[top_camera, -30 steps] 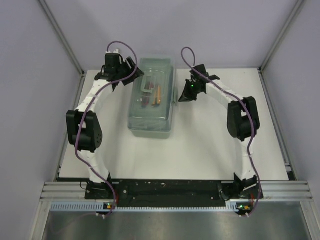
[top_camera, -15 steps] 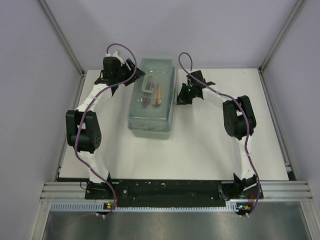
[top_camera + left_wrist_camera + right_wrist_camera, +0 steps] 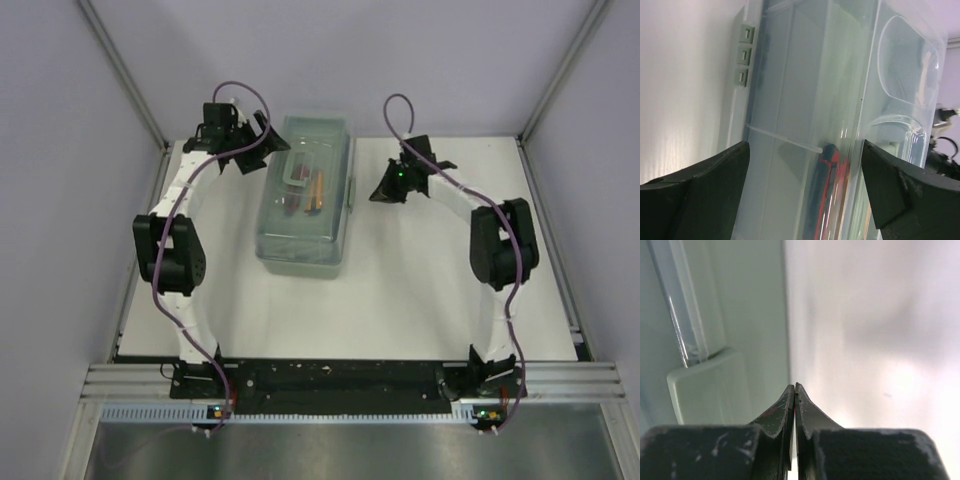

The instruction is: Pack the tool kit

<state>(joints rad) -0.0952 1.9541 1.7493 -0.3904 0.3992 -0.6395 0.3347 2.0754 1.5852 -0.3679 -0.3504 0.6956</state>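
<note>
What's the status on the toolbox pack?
Left gripper open beside pale green plastic toolbox. Right gripper shut, empty. Box closed, tools inside. Nothing in the way.

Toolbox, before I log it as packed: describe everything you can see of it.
The toolbox is a pale green, translucent plastic box, rectangular, lid shut, a handle on top. Red and orange tools show through the lid. It stands flat on the white table, its long side running front to back. The open left pincer hovers at its far left corner; contact is unclear.
</note>
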